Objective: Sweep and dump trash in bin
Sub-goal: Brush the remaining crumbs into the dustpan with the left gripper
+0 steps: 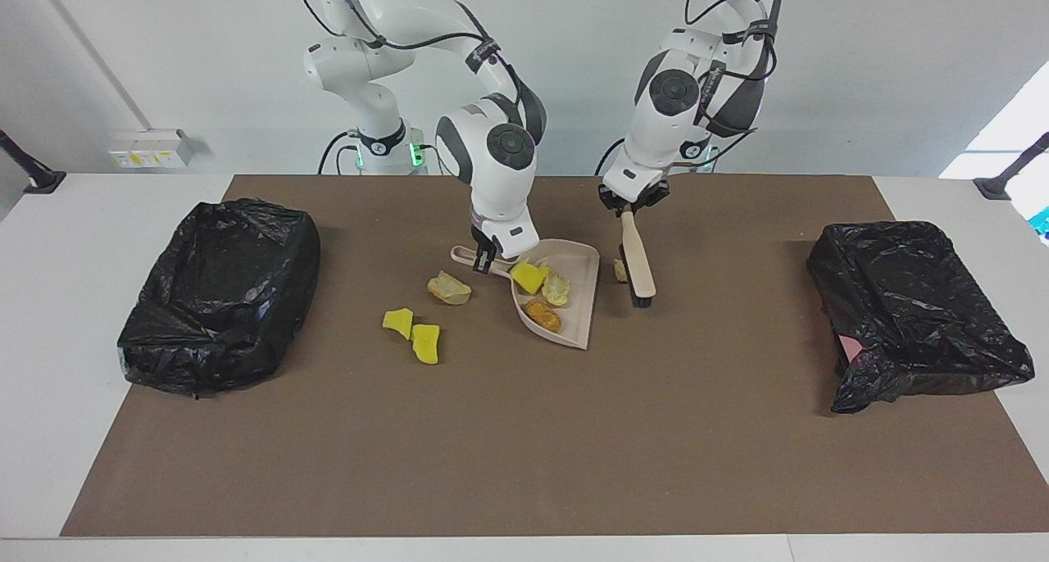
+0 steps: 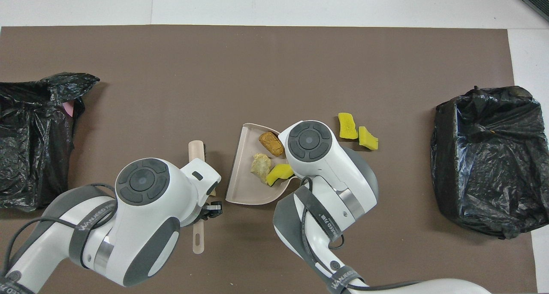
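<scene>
A beige dustpan (image 1: 578,306) (image 2: 241,187) lies mid-mat with three pieces of trash in it: a yellow lump (image 1: 529,277) (image 2: 279,173), a pale lump (image 1: 557,287) (image 2: 260,164) and an orange-brown lump (image 1: 543,314) (image 2: 271,143). My right gripper (image 1: 483,259) is shut on the pan's handle; in the overhead view its own arm hides it. My left gripper (image 1: 629,210) (image 2: 206,210) is shut on a beige brush (image 1: 638,265) (image 2: 196,150), which slants down beside the pan toward the left arm's end. Two yellow lumps (image 1: 398,322) (image 1: 426,342) and a beige lump (image 1: 448,288) lie on the mat.
Another pale lump (image 1: 619,270) shows partly beside the brush. A black-bagged bin (image 1: 221,292) (image 2: 484,157) stands at the right arm's end of the brown mat (image 1: 524,447). A second black-bagged bin (image 1: 910,316) (image 2: 30,135) stands at the left arm's end.
</scene>
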Tool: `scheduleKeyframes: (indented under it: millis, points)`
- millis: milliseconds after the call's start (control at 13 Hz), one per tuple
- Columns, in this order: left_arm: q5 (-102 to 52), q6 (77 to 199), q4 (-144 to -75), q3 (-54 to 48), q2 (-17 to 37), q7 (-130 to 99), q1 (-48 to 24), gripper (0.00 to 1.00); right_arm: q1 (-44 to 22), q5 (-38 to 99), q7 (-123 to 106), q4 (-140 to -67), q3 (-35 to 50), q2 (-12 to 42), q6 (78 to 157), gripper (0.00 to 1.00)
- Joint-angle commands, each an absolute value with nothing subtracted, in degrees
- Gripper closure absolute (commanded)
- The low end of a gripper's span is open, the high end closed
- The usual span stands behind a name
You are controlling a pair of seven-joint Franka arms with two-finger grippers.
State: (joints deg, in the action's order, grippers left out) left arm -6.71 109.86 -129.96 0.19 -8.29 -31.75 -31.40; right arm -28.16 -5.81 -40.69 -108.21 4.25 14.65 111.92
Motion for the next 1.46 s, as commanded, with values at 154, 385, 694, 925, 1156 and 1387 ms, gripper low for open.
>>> scheduleKeyframes:
  millis: [154, 385, 694, 925, 1156, 1387]
  points:
    - [-7.21, 113.8, -142.7, -0.09, -17.29, -32.78, -26.72, 1.0, -29.44, -8.7, -40.34, -111.53, 4.57, 14.24, 116.01, 1.0]
    - [-7.21, 121.97, -147.13, -0.53, -16.97, -32.78, -28.29, 1.0, -29.44, -9.75, -41.22, -111.88, 4.57, 14.15, 116.46, 1.0]
    - [-7.65, 127.34, -146.78, -0.62, -14.42, -31.82, -37.94, 1.0, -29.44, -9.67, -41.13, -111.97, 4.57, 14.06, 116.19, 1.0]
    - [-10.02, 128.94, -142.58, -0.62, -12.15, -31.73, -43.84, 1.0, -29.44, -9.76, -41.05, -111.97, 4.57, 14.06, 115.84, 1.0]
    - [-10.02, 128.41, -140.1, -0.62, -10.98, -31.73, -44.3, 1.0, -29.44, -9.76, -40.78, -111.97, 4.57, 14.06, 115.75, 1.0]
    - [-10.02, 127.01, -137.56, -0.62, -11.69, -31.46, -44.12, 1.0, -29.44, -9.76, -40.69, -111.97, 4.57, 14.06, 115.49, 1.0]
